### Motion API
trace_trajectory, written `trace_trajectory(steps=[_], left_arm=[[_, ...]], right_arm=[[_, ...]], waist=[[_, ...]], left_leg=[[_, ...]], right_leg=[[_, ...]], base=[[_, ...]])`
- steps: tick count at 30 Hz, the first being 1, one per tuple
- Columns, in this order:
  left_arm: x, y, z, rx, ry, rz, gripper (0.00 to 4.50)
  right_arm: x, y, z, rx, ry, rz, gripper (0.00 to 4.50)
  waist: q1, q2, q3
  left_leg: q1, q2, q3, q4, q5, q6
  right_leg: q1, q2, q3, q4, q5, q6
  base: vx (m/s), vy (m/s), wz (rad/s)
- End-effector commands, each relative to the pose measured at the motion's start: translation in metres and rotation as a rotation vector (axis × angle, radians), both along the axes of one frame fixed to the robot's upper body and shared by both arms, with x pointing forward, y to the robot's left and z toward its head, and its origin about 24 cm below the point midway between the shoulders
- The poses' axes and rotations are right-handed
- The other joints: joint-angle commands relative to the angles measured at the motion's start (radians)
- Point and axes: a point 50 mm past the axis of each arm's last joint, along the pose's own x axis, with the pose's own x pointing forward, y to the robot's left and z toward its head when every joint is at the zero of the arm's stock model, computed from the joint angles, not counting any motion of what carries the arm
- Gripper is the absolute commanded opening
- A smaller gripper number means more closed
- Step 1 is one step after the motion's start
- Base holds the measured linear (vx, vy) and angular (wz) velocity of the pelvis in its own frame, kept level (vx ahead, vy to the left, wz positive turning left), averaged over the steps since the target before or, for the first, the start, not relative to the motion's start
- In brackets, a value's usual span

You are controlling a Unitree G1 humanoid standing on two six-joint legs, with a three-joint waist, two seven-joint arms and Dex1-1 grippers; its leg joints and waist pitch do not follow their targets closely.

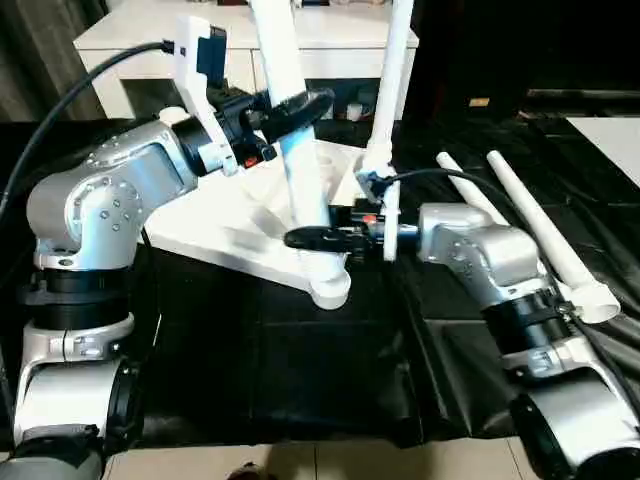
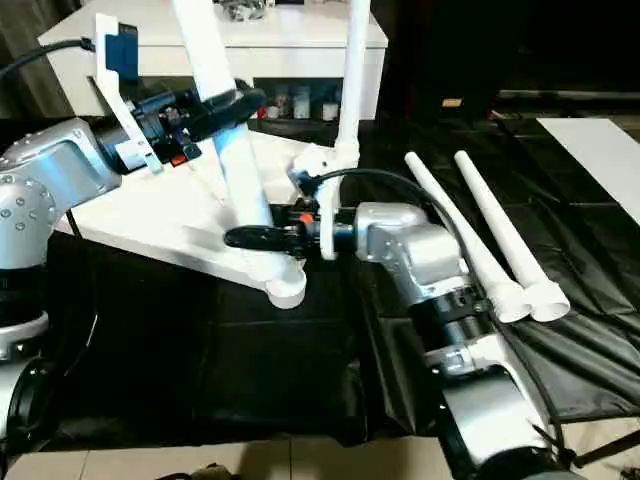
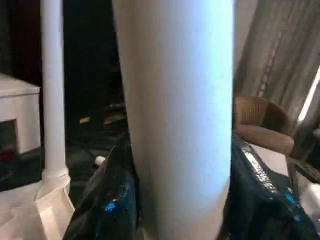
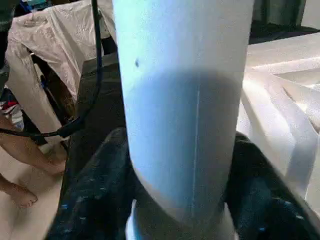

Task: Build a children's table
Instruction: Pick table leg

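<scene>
Right wrist view adds a person's bare feet (image 4: 20, 192) beside the gripped leg (image 4: 185, 100).

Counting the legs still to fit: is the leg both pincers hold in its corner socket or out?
In: the leg stands with its base in the near corner socket of the tabletop, left pincer high, right pincer low.

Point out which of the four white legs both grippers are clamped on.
The near upright leg: left gripper high, right gripper low. Another leg stands untouched; two lie flat.
</scene>
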Motion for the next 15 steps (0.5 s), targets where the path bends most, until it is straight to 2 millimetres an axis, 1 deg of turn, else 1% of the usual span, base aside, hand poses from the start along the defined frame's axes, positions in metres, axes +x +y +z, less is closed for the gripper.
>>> trace_trajectory(steps=[1, 2, 3, 4, 6, 8, 9, 10, 11, 13, 14, 15], left_arm=[[-0.004, 0.003, 0.004, 0.014, -0.056, 0.011, 1.90], [-0.005, 0.002, 0.004, 0.009, -0.053, 0.008, 1.88], [-0.006, 0.002, 0.004, 0.014, -0.059, 0.001, 1.86], [-0.008, 0.001, 0.004, 0.015, -0.067, -0.004, 1.84], [-0.009, 0.000, 0.005, 0.007, -0.079, -0.014, 1.81], [-0.012, -0.001, 0.005, 0.015, -0.091, -0.033, 1.81], [-0.015, -0.003, 0.004, 0.026, -0.104, -0.056, 1.80], [-0.015, -0.003, 0.004, 0.027, -0.104, -0.057, 1.80], [-0.015, -0.003, 0.004, 0.025, -0.106, -0.065, 1.80], [-0.016, -0.004, 0.004, 0.025, -0.105, -0.079, 1.79], [-0.016, -0.004, 0.004, 0.029, -0.106, -0.083, 1.79], [-0.017, -0.005, 0.003, 0.032, -0.106, -0.090, 1.79]], right_arm=[[0.003, -0.003, 0.013, 0.020, -0.032, 0.019, 2.79], [0.003, -0.003, 0.013, 0.016, -0.035, 0.024, 2.91], [0.003, -0.003, 0.013, 0.010, -0.042, 0.031, 3.02], [0.003, -0.003, 0.013, 0.006, -0.050, 0.035, 3.04], [0.004, -0.003, 0.013, -0.003, -0.061, 0.039, 3.14], [0.004, -0.003, 0.014, -0.015, -0.062, 0.053, 3.16], [0.004, -0.003, 0.014, -0.025, -0.062, 0.064, 3.16], [0.004, -0.003, 0.014, -0.026, -0.062, 0.065, 3.16], [0.004, -0.003, 0.014, -0.031, -0.062, 0.069, 3.16], [0.005, -0.002, 0.014, -0.042, -0.062, 0.078, 3.16], [0.005, -0.002, 0.014, -0.049, -0.062, 0.081, 3.16], [0.005, -0.002, 0.014, -0.053, -0.063, 0.083, 3.16]], waist=[[0.000, 0.006, -0.079], [-0.001, 0.006, -0.078], [-0.003, -0.005, -0.077], [-0.001, 0.001, -0.077], [-0.002, 0.001, -0.077], [-0.002, 0.002, -0.078], [-0.001, -0.005, -0.077], [-0.001, -0.004, -0.077], [-0.001, -0.010, -0.076], [-0.002, -0.007, -0.076], [-0.003, -0.011, -0.075], [-0.002, -0.009, -0.076]], left_leg=[[0.016, 0.010, -0.002, -0.066, -0.170, -0.026], [0.015, 0.011, -0.002, -0.066, -0.170, -0.026], [0.015, 0.011, 0.000, -0.067, -0.171, -0.023], [0.015, 0.011, -0.001, -0.066, -0.163, -0.020], [0.016, 0.010, 0.001, -0.065, -0.167, -0.020], [0.016, 0.011, 0.000, -0.065, -0.167, -0.021], [0.014, 0.011, 0.000, -0.066, -0.156, -0.016], [0.014, 0.011, 0.001, -0.065, -0.152, -0.015], [0.015, 0.011, 0.002, -0.065, -0.149, -0.012], [0.015, 0.011, 0.002, -0.065, -0.154, -0.012], [0.015, 0.011, 0.003, -0.065, -0.155, -0.011], [0.016, 0.012, 0.002, -0.065, -0.153, -0.013]], right_leg=[[0.064, -0.050, 0.034, -0.054, -0.061, -0.230], [0.064, -0.050, 0.034, -0.053, -0.059, -0.230], [0.064, -0.049, 0.034, -0.056, -0.066, -0.228], [0.063, -0.051, 0.035, -0.054, -0.074, -0.225], [0.061, -0.051, 0.035, -0.056, -0.090, -0.219], [0.061, -0.051, 0.035, -0.056, -0.090, -0.221], [0.063, -0.051, 0.035, -0.055, -0.091, -0.222], [0.062, -0.051, 0.035, -0.055, -0.091, -0.221], [0.060, -0.050, 0.036, -0.055, -0.096, -0.219], [0.059, -0.050, 0.036, -0.056, -0.109, -0.217], [0.059, -0.050, 0.036, -0.057, -0.111, -0.216], [0.059, -0.051, 0.036, -0.056, -0.113, -0.215]], base=[[0.000, 0.000, 0.00], [0.000, 0.000, 0.00], [0.000, 0.000, 0.00], [0.000, 0.000, 0.00], [0.000, 0.000, 0.00], [0.000, 0.000, 0.00], [0.000, 0.000, 0.00], [0.000, 0.000, 0.00], [0.000, 0.000, 0.00], [0.000, 0.000, 0.00], [0.000, 0.000, 0.00], [0.000, 0.000, 0.00]])
